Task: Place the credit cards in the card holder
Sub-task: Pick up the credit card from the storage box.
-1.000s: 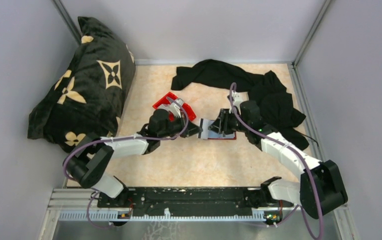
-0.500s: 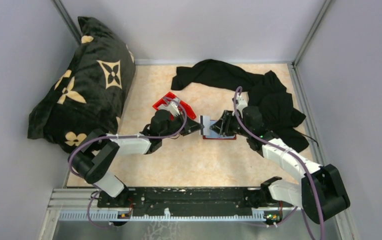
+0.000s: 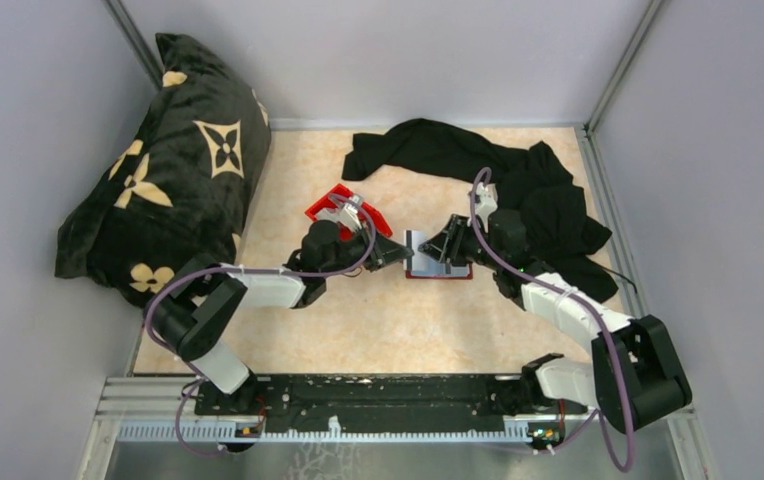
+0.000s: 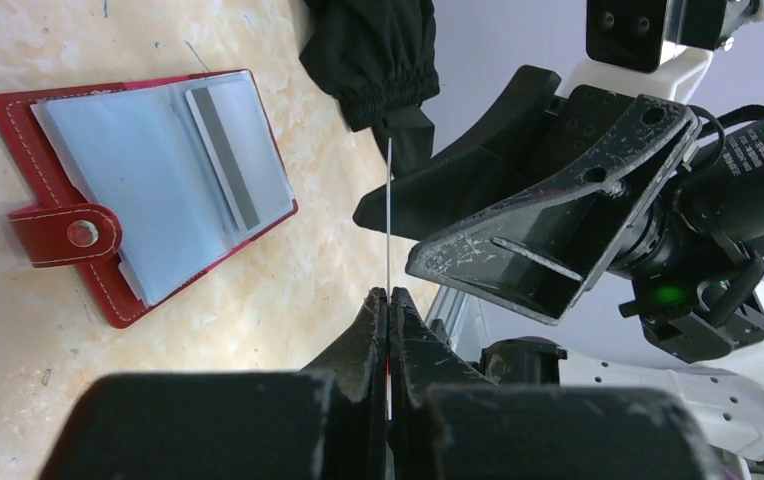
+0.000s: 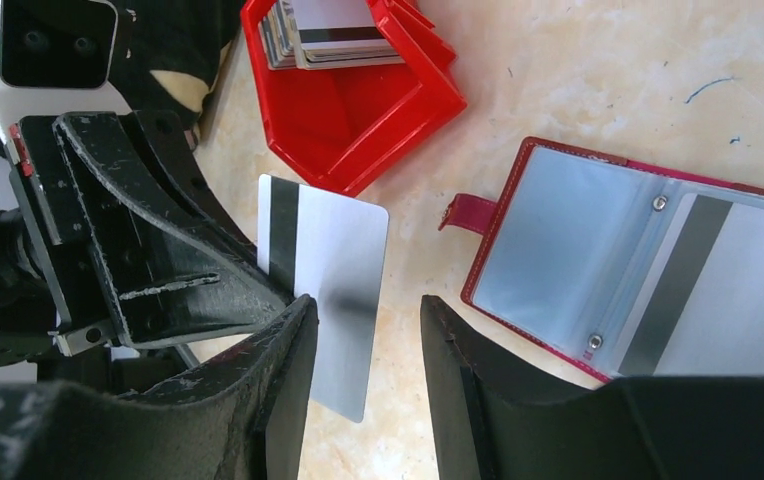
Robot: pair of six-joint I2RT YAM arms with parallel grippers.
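Our table (image 3: 378, 320) is a beige marbled top between plain grey walls. Our left gripper (image 4: 388, 300) is pinched tight on one end of a card (image 5: 323, 290), a thin silvery rectangle with a dark stripe. From the left wrist the card shows only as a hairline sticking out past the fingertips. Our right gripper (image 5: 365, 302) stands partly open and holds nothing. Its scuffed black tips are close to that card, but we cannot tell whether they touch it.

Near both grippers the card holder (image 4: 148, 210) lies open flat on the table. It has a dark red leather-like cover with pale stitching, a snap tab and clear pockets, one with a striped card inside. Its far part is cut off in the right wrist view. More cards (image 5: 333, 35) sit stacked in a red plastic bin (image 5: 358, 110), cropped by the frame edge.
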